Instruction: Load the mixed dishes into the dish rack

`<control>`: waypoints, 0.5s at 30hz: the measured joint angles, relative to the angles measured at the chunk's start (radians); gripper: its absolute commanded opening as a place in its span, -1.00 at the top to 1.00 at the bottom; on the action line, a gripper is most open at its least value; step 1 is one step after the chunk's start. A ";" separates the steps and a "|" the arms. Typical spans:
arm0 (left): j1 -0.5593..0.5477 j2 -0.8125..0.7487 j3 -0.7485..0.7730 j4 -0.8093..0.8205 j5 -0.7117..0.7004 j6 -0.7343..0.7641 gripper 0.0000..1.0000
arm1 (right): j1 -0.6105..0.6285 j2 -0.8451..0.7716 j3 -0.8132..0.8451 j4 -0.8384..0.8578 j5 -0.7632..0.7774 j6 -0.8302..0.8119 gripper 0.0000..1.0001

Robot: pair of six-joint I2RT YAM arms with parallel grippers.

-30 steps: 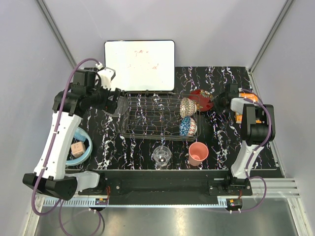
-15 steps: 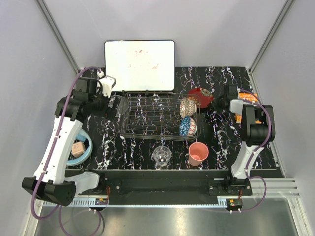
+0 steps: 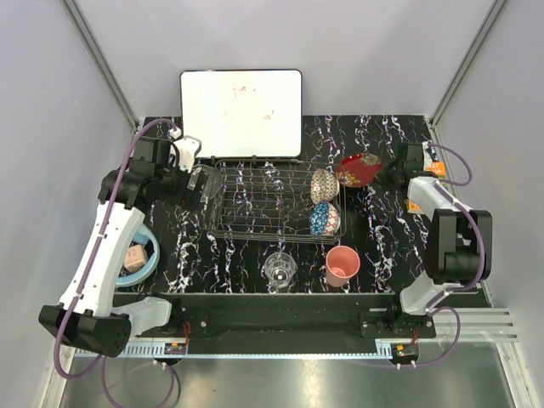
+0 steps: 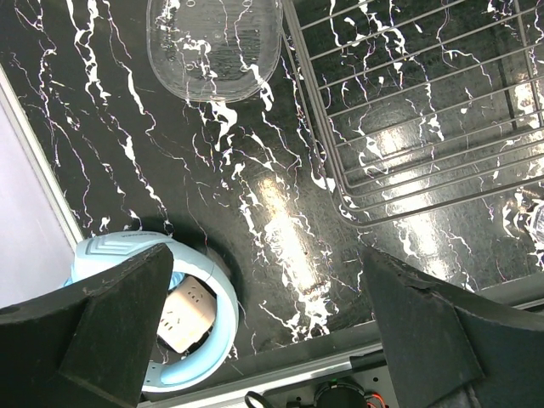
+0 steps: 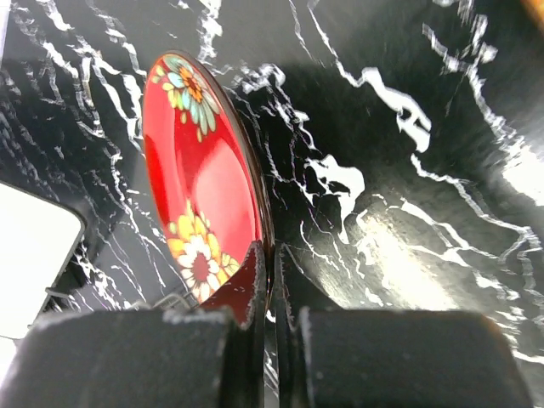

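My right gripper (image 5: 272, 274) is shut on the rim of the red patterned bowl (image 5: 200, 178), which hangs tilted on edge above the table, right of the dish rack (image 3: 272, 202). From above, the red bowl (image 3: 359, 169) is just left of my right gripper (image 3: 387, 174). The beige netted bowl (image 3: 323, 184) and the blue mosaic bowl (image 3: 324, 218) stand on edge at the rack's right end. The clear glass plate (image 4: 214, 47) lies left of the rack (image 4: 425, 110). My left gripper (image 4: 268, 327) hovers open and empty nearby. The glass tumbler (image 3: 279, 269) and pink cup (image 3: 342, 264) stand in front of the rack.
Light blue headphones (image 3: 136, 255) with a small block inside lie at the near left, under the left arm. A white whiteboard (image 3: 241, 113) lies behind the rack. An orange book (image 3: 414, 204) sits at the right edge beneath the right arm.
My right gripper has shut on the red bowl's rim and carried it slightly right, tipping it up. The left gripper has drawn back a little from the glass plate.
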 measured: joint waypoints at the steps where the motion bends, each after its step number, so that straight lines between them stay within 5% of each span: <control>1: 0.000 0.000 0.000 0.001 0.000 0.000 -0.94 | -0.001 -0.017 0.005 -0.011 0.007 -0.025 1.00; 15: 0.000 0.000 -0.003 0.005 -0.006 0.008 -0.94 | 0.000 -0.126 0.108 -0.142 0.119 -0.262 1.00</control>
